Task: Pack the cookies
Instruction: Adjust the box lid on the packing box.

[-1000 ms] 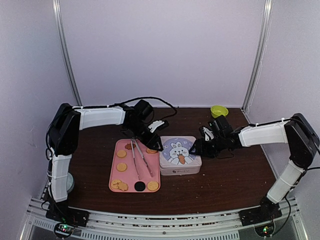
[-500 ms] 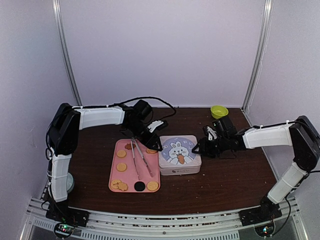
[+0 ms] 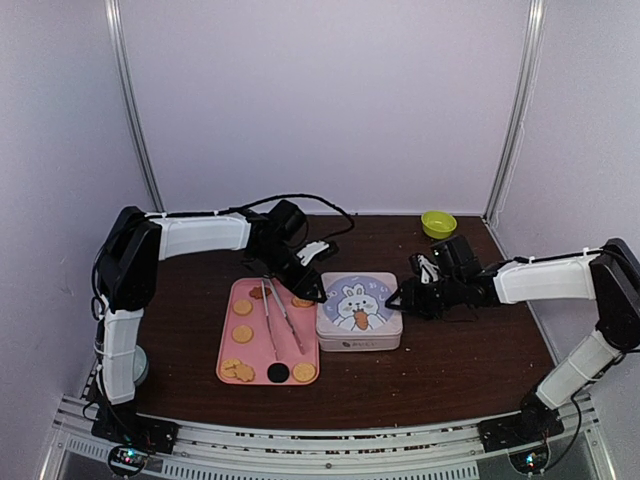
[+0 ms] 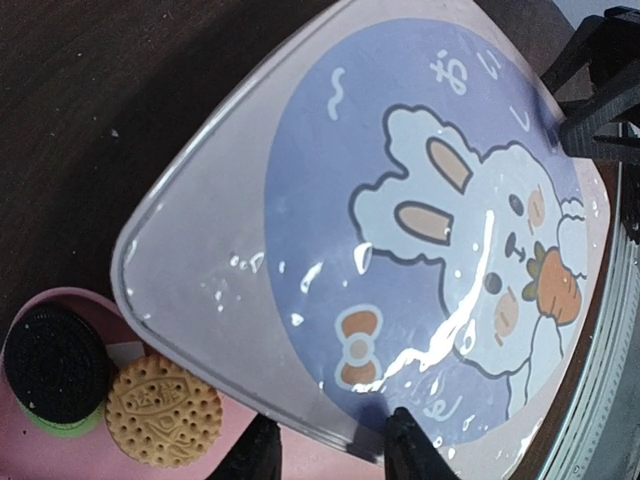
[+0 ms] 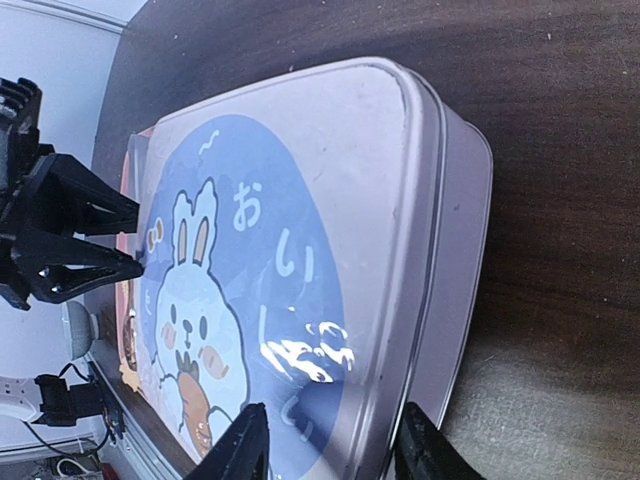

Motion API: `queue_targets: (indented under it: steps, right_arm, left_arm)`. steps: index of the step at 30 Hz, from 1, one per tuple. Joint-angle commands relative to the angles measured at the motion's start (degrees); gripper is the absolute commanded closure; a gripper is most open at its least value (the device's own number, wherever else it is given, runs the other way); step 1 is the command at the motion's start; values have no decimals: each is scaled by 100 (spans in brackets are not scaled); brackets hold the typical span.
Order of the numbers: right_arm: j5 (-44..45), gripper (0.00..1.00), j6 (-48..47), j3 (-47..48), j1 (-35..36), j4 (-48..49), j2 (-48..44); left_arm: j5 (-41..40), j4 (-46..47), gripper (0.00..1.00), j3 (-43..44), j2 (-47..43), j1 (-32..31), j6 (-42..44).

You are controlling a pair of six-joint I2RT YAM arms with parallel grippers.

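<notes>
- Top external view: golden and black round cookies (image 3: 243,334) on pink rectangular tray (image 3: 226,345), 9 o'clock of lidded rabbit-print metal tin (image 3: 360,312).
- Left gripper (image 3: 308,292): tin's 11 o'clock corner, fingers narrowly apart; hold cannot be told.
- Right gripper (image 3: 398,297): tin's 2 o'clock edge, fingers narrowly apart; hold unclear.

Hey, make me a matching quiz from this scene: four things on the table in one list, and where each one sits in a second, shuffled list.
Things:
1 rabbit tin
2 green bowl
3 tongs
4 dark cookie

Places:
A lying on the pink tray, along its middle
B far back on the right, alone
C at the tray's near edge
D just right of the tray

Pairs: 1-D, 2-B, 3-A, 4-C
</notes>
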Motion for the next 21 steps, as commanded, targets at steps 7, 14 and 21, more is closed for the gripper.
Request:
queue_targets:
  steps: [7, 14, 21]
  right_arm:
    - [-189, 52, -167, 45, 62, 89, -536]
    - [704, 51, -633, 513, 169, -847, -280]
    - [82, 57, -42, 842, 533, 371, -184]
  left_arm:
    - [-577, -224, 65, -313, 268, -53, 170]
    - [-557, -230, 66, -369, 342, -53, 205]
    - [-498, -285, 66, -346, 323, -49, 204]
